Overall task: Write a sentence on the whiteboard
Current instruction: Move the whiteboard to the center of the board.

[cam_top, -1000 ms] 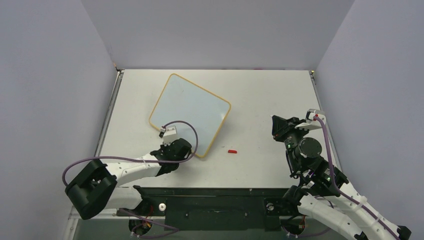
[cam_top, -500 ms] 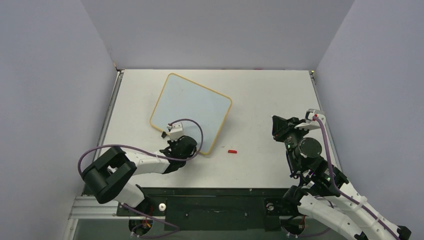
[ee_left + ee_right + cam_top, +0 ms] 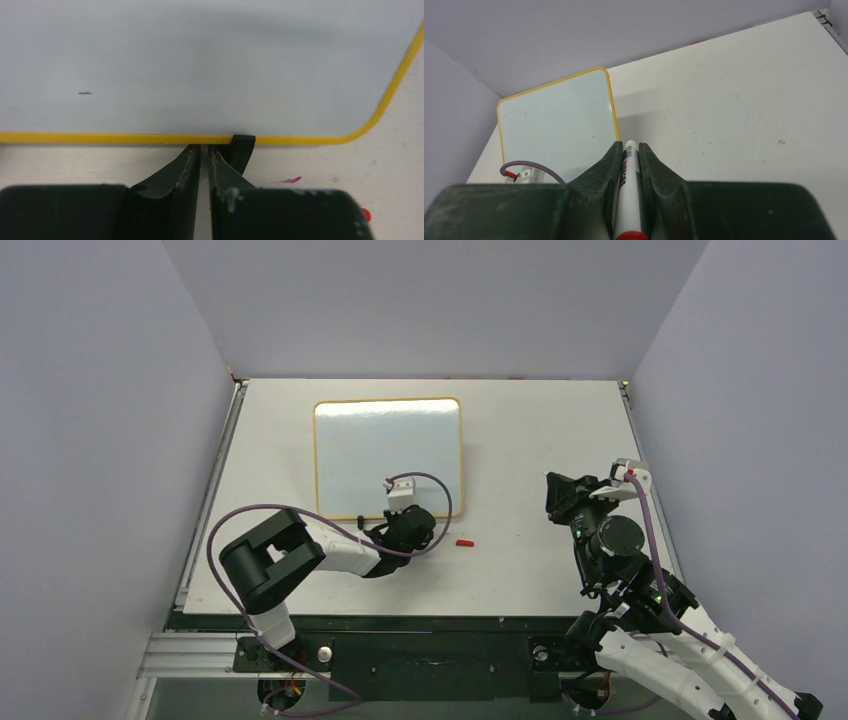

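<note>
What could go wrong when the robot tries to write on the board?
The whiteboard stands tilted up on the table. The left gripper only meets its near edge beside a black clip, so the board might slide under the pen. The marker in the right gripper could slip when pressed down. The red cap lies near the board and might get knocked away.

Your left gripper (image 3: 204, 149) sits low and reached forward, jaws pinched nearly closed. Your right gripper (image 3: 631, 146) hangs raised, clamping a marker (image 3: 626, 180).
</note>
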`<control>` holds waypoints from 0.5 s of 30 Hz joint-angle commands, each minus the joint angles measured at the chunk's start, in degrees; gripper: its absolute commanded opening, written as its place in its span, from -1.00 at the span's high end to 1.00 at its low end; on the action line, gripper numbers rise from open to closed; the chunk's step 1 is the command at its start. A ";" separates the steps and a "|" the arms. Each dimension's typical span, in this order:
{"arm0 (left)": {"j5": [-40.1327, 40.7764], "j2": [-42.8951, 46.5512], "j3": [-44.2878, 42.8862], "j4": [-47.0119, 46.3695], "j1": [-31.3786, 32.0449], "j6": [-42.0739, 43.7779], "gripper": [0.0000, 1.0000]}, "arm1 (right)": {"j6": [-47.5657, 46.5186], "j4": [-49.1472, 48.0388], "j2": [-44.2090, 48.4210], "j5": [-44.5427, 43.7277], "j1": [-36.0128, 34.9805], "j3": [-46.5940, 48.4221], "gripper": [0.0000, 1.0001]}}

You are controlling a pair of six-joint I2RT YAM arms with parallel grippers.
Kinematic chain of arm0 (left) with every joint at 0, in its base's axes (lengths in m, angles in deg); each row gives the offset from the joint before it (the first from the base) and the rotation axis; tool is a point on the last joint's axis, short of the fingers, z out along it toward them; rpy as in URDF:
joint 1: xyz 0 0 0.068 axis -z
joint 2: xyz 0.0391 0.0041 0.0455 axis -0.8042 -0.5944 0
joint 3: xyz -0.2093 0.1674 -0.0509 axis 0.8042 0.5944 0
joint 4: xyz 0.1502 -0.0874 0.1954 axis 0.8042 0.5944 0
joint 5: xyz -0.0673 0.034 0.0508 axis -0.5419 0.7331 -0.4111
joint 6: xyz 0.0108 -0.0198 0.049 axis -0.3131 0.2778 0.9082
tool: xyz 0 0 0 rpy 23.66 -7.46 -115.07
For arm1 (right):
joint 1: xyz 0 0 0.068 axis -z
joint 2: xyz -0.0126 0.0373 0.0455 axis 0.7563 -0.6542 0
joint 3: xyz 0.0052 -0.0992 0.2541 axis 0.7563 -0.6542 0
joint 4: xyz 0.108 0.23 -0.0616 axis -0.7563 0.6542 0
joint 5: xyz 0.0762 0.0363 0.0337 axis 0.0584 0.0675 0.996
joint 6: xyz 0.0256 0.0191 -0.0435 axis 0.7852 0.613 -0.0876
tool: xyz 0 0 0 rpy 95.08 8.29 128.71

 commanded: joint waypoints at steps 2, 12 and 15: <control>-7.90 -7.63 -5.42 -1.34 2.01 -1.51 0.81 | -1.26 0.60 1.07 -1.98 0.50 0.01 1.00; -9.68 -16.04 -17.00 -3.50 2.13 4.34 0.81 | -2.29 2.47 2.93 -3.43 0.69 -0.03 1.00; -10.24 -17.98 -19.77 -3.33 2.21 6.18 0.80 | -2.81 2.72 3.13 -3.78 0.86 0.10 1.00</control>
